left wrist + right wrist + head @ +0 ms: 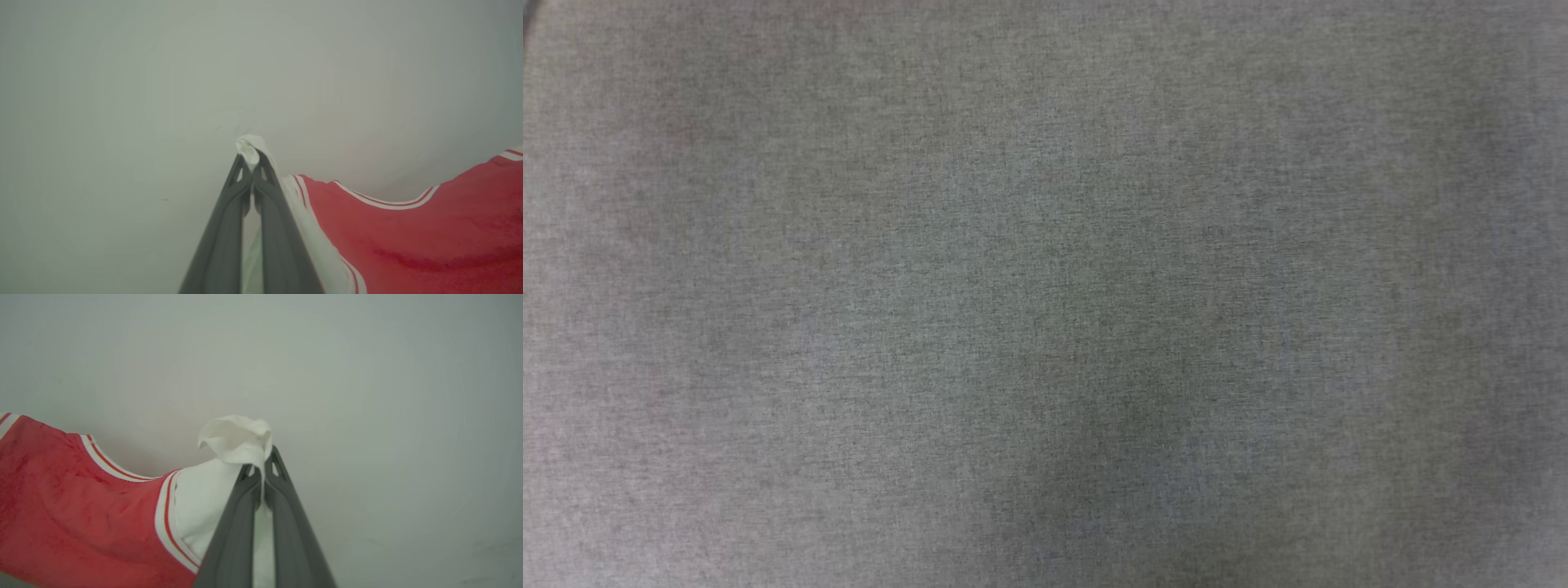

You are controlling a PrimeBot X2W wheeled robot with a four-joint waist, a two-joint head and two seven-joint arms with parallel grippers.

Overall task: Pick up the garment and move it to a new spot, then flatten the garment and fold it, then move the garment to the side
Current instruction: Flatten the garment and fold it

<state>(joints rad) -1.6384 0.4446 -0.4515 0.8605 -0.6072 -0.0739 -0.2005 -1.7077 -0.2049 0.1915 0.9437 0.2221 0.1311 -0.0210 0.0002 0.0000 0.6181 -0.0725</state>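
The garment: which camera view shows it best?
The right wrist view: the garment shows its red body, striped trim and white sleeve pinched in the right gripper. The left wrist view shows similar parts, the sleeve more hidden. The head view looks at a grey surface.

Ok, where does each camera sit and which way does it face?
Head view: on the head, facing forward and down onto a grey woven surface.
Left wrist view: on the left wrist, looking along the left hand, shut on a white sleeve of the garment; red body to that view's right.
Right wrist view: on the right wrist, looking along the right hand, shut on a white sleeve; red body to that view's left.
Shared: both wrist views show the garment's striped neckline.
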